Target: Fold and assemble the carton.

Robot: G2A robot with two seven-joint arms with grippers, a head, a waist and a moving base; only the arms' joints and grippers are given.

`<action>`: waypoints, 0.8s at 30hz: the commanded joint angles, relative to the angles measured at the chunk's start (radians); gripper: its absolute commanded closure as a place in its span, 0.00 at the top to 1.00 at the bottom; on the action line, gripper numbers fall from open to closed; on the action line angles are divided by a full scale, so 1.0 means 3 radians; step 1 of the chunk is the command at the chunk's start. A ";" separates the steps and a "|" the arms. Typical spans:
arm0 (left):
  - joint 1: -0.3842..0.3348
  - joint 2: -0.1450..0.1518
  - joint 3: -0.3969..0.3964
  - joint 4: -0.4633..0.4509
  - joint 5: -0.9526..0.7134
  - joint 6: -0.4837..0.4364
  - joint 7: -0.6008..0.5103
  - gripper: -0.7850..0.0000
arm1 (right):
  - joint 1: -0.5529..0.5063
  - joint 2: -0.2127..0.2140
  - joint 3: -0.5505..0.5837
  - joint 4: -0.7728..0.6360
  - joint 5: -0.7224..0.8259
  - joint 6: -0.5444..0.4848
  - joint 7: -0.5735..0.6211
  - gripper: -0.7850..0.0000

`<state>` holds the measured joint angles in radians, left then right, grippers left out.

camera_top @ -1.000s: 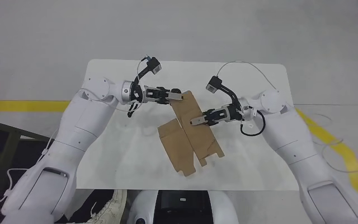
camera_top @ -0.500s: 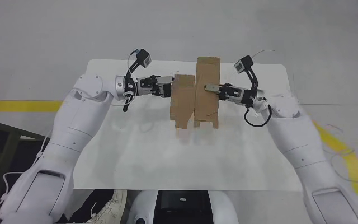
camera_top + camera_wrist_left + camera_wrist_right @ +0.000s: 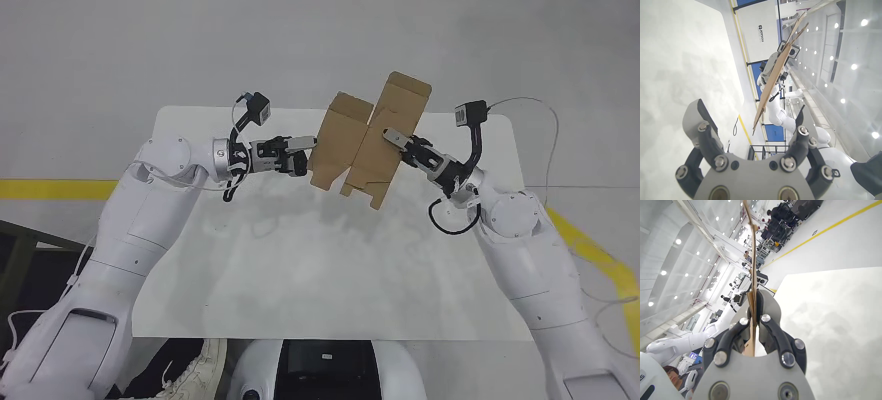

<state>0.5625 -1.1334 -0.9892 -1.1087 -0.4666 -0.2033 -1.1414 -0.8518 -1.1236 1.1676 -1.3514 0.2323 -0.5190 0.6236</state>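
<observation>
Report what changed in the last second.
The carton went from held above the table to raised higher and tilted, held by the right gripper, jaws shut on it. The left gripper, at its edge before, let go; its jaws are open. Table unchanged.

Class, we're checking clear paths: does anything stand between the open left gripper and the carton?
Nothing visible does. The left gripper is open with only air between it and the carton, which the right gripper holds up.
</observation>
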 commanded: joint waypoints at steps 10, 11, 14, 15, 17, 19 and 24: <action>0.0000 0.0000 0.0000 0.0000 0.0000 0.0000 0.0000 1.00 | -0.0018 -0.0001 0.0001 -0.0014 -0.0009 0.0019 -0.0023 0.00; 0.0000 0.0000 0.0000 0.0000 0.0000 0.0000 0.0000 1.00 | -0.0042 0.0000 0.0005 -0.0048 -0.0045 0.0044 -0.0056 0.00; 0.0011 0.0000 -0.0001 -0.0008 0.0001 0.0001 0.0023 1.00 | -0.0117 -0.0006 0.0023 -0.0121 -0.0065 0.0129 -0.0201 0.00; 0.0049 -0.0002 -0.0003 -0.0050 0.0000 0.0016 0.0097 1.00 | -0.0142 -0.0010 0.0022 -0.0140 -0.0054 0.0167 -0.0259 0.00; 0.0101 -0.0003 -0.0017 -0.0121 -0.0021 0.0072 0.0194 1.00 | -0.0197 -0.0027 0.0017 -0.0178 -0.0026 0.0259 -0.0474 0.00; 0.0145 -0.0004 -0.0033 -0.0172 -0.0060 0.0119 0.0252 1.00 | -0.0249 -0.0049 0.0001 -0.0223 -0.0056 0.0361 -0.0755 0.00; 0.0237 -0.0008 -0.0073 -0.0247 -0.0168 0.0223 0.0356 1.00 | -0.0345 -0.0096 -0.0033 -0.0323 -0.0300 0.0596 -0.1403 0.00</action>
<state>0.6275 -1.1355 -1.0081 -1.1798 -0.5070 -0.1442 -1.0412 -0.9505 -1.1500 1.1614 -1.4414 0.1583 -0.3562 0.2413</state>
